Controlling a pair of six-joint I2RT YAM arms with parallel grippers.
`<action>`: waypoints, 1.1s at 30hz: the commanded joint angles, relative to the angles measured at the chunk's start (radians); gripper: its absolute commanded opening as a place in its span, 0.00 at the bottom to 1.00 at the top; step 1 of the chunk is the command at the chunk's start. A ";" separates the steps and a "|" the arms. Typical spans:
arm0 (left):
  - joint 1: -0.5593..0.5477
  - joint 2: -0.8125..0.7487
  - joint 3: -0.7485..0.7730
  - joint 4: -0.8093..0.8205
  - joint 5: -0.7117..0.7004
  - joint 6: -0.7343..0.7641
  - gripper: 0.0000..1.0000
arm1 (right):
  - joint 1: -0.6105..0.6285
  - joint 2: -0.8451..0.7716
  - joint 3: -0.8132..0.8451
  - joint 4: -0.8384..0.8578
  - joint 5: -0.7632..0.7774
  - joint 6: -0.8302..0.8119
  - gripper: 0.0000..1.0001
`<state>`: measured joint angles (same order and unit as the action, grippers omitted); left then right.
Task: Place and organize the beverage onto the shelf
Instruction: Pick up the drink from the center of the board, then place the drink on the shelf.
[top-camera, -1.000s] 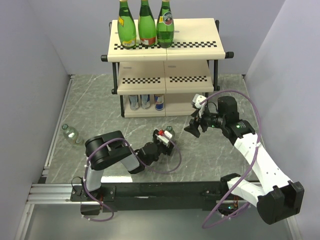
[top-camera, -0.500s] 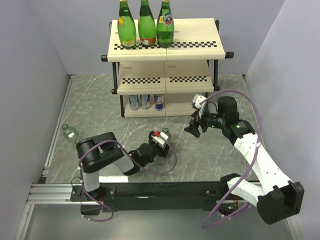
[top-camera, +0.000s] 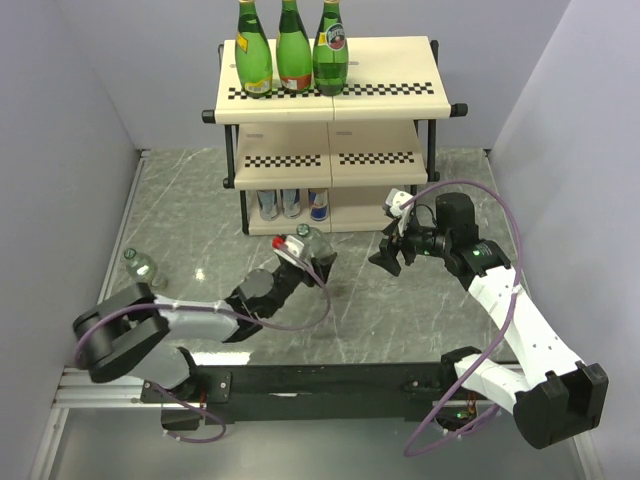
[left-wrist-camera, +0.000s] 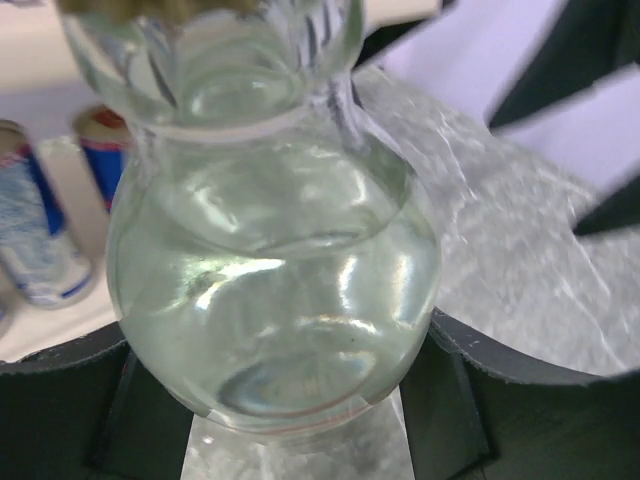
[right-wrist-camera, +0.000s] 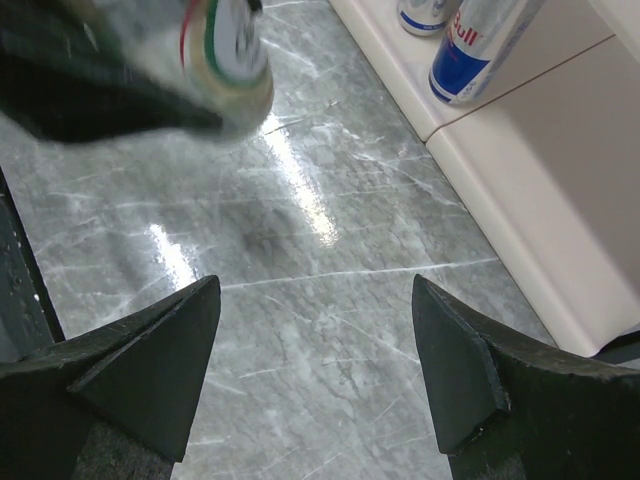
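Because the left gripper (top-camera: 303, 258) has its black jaws clasped on the round belly of a small clear glass bottle (left-wrist-camera: 270, 300), the carry step looks well under way. The bottle is held off the grey marbled tabletop (top-camera: 200, 210), roughly mid-table, just in front of the shelf's lowest board. The glass is smooth, stiff and breakable, so it could slip or twist on that curved belly. It may be full of clear liquid, though the wrist view is too close to be sure; if so it will feel heavy for its size. A hold low on the widest part of the body, as now, seems safer than one on the narrow neck.

The right gripper (right-wrist-camera: 312, 365) hangs nearby to the right with its jaws spread and nothing between them. A second clear bottle (top-camera: 143, 268) stands upright near the tabletop's left edge, well apart from both arms.

Farther back stands the three-tier cream-board shelf with checkered front strips (top-camera: 400, 95). Blue-and-silver cans (top-camera: 290, 203) stand on the left half of its bottom board. Three tall green glass bottles (top-camera: 292, 50) stand in a row at the left of the top board
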<state>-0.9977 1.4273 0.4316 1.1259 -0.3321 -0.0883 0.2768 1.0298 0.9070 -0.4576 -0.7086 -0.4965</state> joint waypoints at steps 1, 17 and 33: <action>0.071 -0.126 0.081 -0.032 0.050 -0.094 0.00 | -0.008 -0.004 0.009 0.008 -0.017 -0.016 0.83; 0.352 -0.308 0.364 -0.613 0.177 -0.172 0.00 | -0.008 0.004 0.010 0.005 -0.022 -0.016 0.83; 0.492 -0.188 0.608 -0.753 0.243 -0.088 0.00 | -0.008 0.009 0.013 0.000 -0.025 -0.017 0.83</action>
<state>-0.5125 1.2602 0.9268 0.2390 -0.1246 -0.2153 0.2768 1.0317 0.9070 -0.4599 -0.7120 -0.4969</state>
